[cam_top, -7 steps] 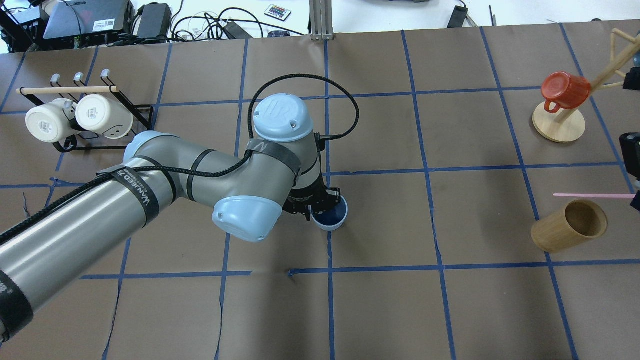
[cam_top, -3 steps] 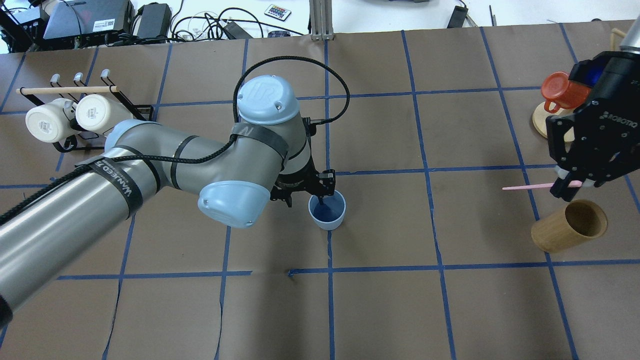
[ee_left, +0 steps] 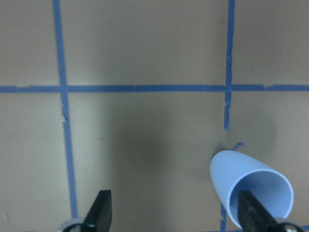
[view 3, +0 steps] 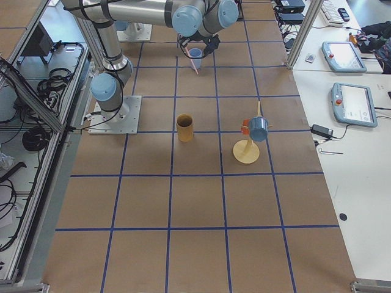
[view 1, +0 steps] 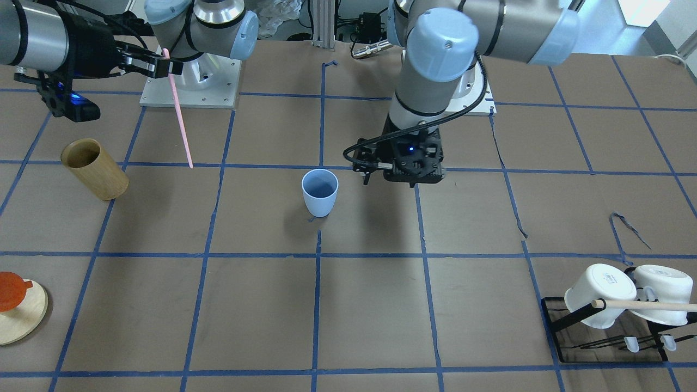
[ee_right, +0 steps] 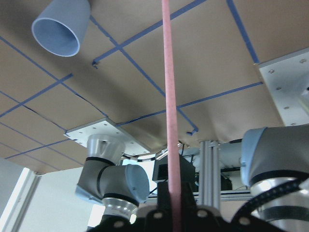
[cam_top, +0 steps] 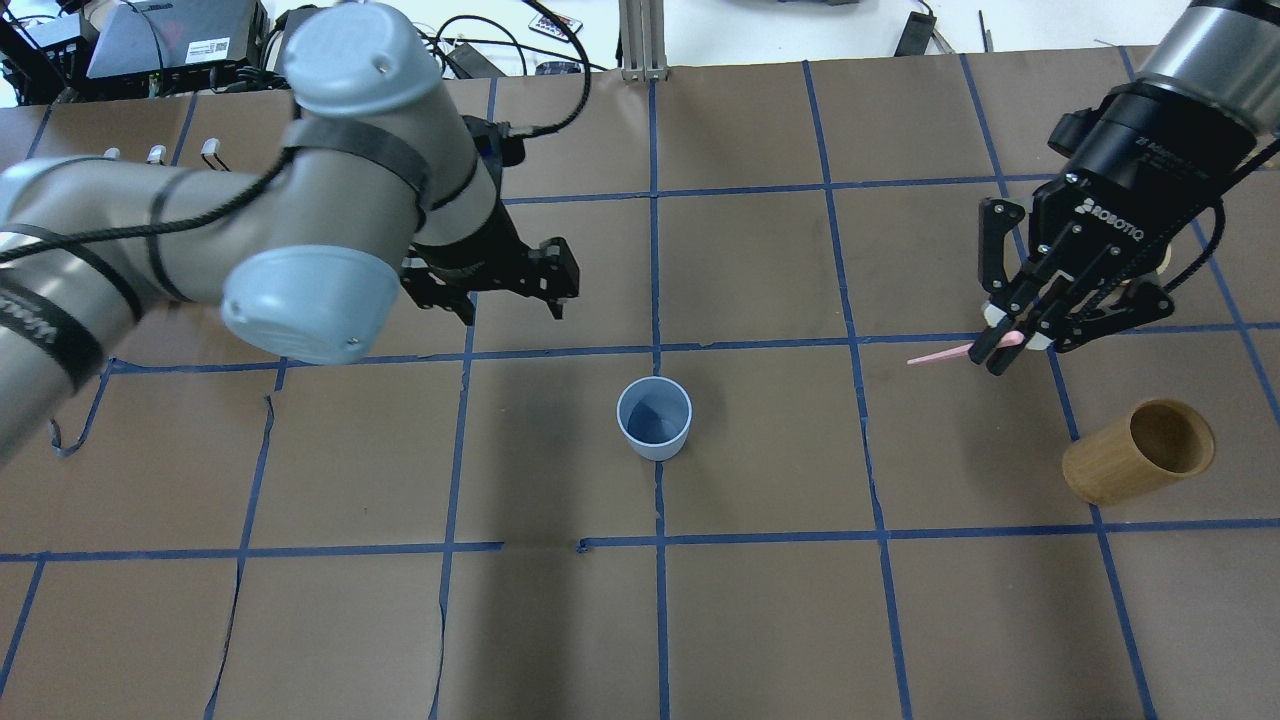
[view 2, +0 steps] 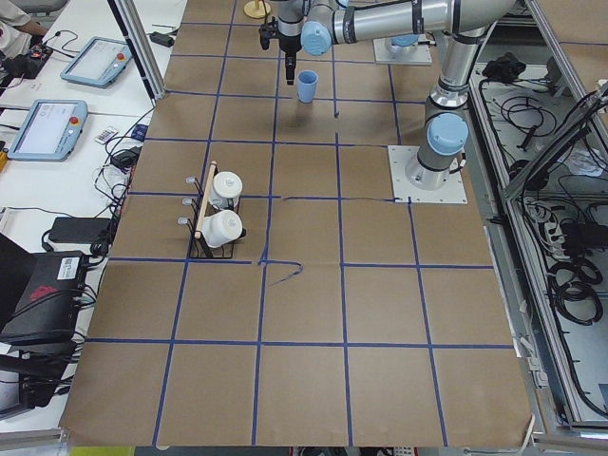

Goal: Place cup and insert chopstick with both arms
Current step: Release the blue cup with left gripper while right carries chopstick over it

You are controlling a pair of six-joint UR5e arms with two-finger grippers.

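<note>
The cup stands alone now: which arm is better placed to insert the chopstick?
Probably the right. Its gripper is shut on the chopstick, held above the table. The left gripper is open, empty and apart from the cup.

Worktop [cam_top: 760, 620]: brown paper, gridded with blue tape lines. Cup [cam_top: 654, 418]: light blue, darker blue inside. Chopstick [view 1: 179, 111]: pale pink. Arms: grey-silver, light-blue joint caps; both claws black, right claw [cam_top: 1005, 345] with white lettering on its body. Wooden cup [cam_top: 1140, 452]: tan. Mugs [view 1: 623, 294]: white, on a black rack [view 1: 566, 337].
</note>
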